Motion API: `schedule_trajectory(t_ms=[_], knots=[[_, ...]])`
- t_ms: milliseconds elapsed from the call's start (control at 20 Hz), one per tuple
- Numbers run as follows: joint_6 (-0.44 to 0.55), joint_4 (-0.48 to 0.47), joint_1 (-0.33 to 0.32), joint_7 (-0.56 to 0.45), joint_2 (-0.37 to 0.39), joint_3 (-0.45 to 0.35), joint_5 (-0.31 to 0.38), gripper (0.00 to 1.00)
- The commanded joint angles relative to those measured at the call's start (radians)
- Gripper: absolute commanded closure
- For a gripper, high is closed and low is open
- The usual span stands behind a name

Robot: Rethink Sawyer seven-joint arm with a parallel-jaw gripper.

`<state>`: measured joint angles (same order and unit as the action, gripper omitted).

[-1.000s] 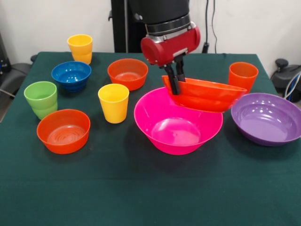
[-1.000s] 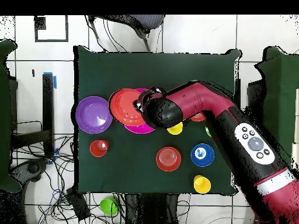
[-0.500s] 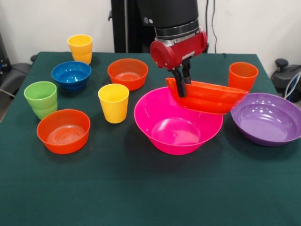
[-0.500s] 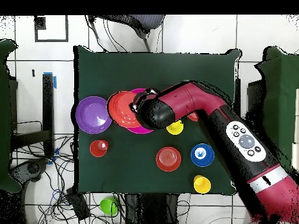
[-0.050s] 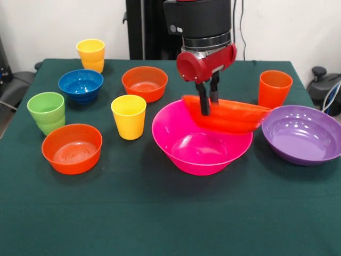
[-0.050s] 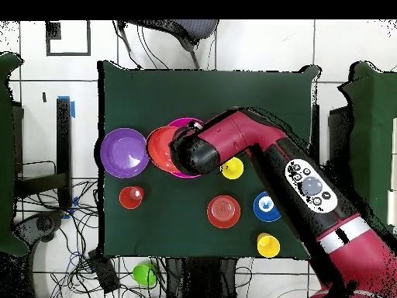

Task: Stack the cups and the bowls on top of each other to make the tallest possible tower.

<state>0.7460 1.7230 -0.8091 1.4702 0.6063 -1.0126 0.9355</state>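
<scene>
Front view, left to right: green cup [image 5: 46, 112] at the worktop's [image 5: 160, 213] left edge; small orange bowl [image 5: 72, 148] just in front of it; blue bowl [image 5: 80, 85] behind, yellow cup [image 5: 90, 54] at the far left corner; second yellow cup [image 5: 128, 116] mid-left, apart from the rest; another small orange bowl [image 5: 144, 83] behind it; big pink bowl [image 5: 201, 137] in the centre; gripper [image 5: 206, 104] pinching the rim of the large orange bowl [image 5: 229, 114], one finger inside, one outside; that bowl tilted, partly inside the pink bowl, right side overhanging the pink rim; orange cup [image 5: 275, 88] far right, upright; purple bowl [image 5: 302, 134] at the right edge, just beside the pink bowl; nothing stacked flat yet.
</scene>
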Motion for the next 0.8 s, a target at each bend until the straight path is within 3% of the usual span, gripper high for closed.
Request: schedule_trajectory(t_ms=[50,800], knots=[[0.117,-0.047,0.043,-0.361,0.010,0.076,0.086,0.00],[0.116,-0.057,0.042,-0.402,0.015,0.091,0.088,0.00]])
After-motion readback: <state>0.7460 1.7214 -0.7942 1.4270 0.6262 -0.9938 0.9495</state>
